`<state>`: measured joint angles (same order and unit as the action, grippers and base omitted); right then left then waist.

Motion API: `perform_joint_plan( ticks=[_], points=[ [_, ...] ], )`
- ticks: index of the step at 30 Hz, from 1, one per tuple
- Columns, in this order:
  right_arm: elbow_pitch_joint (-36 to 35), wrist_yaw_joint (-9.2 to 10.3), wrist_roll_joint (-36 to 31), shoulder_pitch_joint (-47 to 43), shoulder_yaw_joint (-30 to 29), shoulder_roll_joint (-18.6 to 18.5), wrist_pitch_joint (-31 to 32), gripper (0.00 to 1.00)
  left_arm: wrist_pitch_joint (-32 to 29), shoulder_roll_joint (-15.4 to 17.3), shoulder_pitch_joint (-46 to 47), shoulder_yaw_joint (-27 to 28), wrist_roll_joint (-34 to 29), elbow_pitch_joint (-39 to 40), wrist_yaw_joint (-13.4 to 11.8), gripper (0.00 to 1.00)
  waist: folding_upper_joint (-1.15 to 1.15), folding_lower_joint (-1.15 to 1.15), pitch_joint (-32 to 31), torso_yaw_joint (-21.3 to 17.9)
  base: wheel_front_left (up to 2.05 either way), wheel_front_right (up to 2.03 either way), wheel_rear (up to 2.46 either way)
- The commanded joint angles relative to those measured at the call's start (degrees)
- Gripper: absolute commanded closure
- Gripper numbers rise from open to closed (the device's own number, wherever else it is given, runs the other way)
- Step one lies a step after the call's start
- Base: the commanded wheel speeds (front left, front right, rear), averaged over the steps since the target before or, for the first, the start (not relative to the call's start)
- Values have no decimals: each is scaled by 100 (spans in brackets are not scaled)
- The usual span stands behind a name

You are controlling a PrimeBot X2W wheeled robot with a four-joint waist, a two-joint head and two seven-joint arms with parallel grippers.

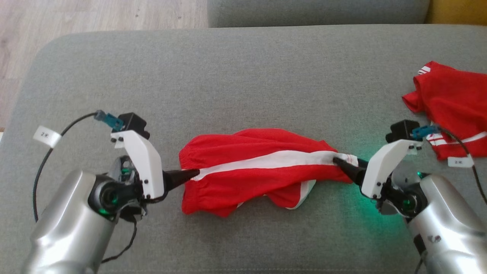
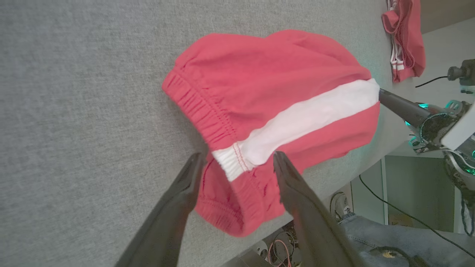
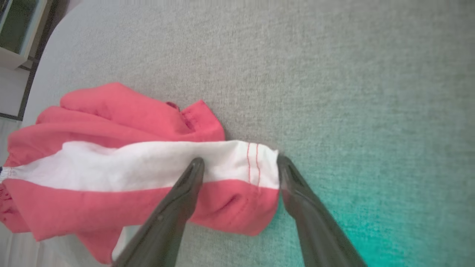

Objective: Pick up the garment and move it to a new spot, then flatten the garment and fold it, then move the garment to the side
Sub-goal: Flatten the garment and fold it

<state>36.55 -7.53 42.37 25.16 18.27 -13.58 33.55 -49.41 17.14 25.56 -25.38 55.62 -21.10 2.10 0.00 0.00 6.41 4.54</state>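
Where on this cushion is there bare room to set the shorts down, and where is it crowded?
Bare: the wide band of grey cushion behind the red shorts, up to its back edge, and the far-left corner beyond the left pincer. Crowded: the right side, where a second red garment lies just past the right pincer.

the grey sofa seat (image 1: 243,76) is bare beyond the red shorts (image 1: 258,152) up to the backrest (image 1: 319,11), and bare along the near edge too. a second red garment (image 1: 452,102) takes up the right side; the left end is open.
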Motion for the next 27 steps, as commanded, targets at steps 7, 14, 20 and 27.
perform_joint_plan(
  ticks=[7,14,20,27],
  points=[
    [16,4,141,390,331,-79,-213,32,-58,108,501,155,44,-43,38,0,0,0,32,-49,0,0,0],
    [54,4,295,441,558,-103,-399,100,-135,108,513,148,122,-159,73,69,0,0,30,-99,0,0,0],
    [-25,4,451,490,708,-186,-981,100,-5,97,554,245,194,-133,114,100,0,0,-3,-99,0,0,0],
    [-172,4,679,467,756,-362,-1552,100,119,182,526,345,249,90,178,100,0,0,-186,-94,0,0,0]
  ],
)
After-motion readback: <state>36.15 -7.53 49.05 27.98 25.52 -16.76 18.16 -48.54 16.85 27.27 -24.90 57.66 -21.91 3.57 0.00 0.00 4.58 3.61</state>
